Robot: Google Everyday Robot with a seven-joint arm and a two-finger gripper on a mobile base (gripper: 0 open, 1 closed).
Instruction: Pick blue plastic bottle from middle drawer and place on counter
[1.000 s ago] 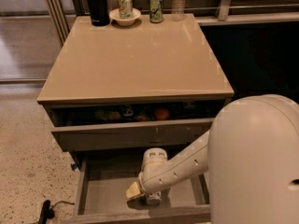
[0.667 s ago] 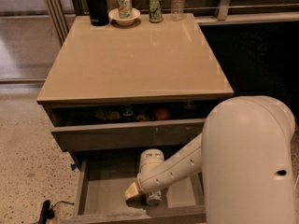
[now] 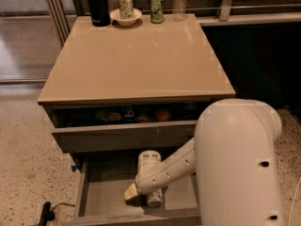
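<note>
Lower right of the frame, the robot's bulky white arm housing (image 3: pixel 240 164) now reaches further left than a second ago, hiding more of the cabinet. Its forearm slants down into the open middle drawer (image 3: pixel 101 197), where the gripper (image 3: pixel 132 192) sits low over the grey floor, barely shifted from before. It grips nothing yet. The blue plastic bottle (image 3: pixel 154 198) lies just beside it in the drawer, partly under the wrist. Above, the counter (image 3: pixel 136 60) carries a black flask (image 3: pixel 96 4), bowl (image 3: pixel 125 19), green can (image 3: pixel 157 7) and clear bottle (image 3: pixel 179 3) along its far edge, unchanged.
</note>
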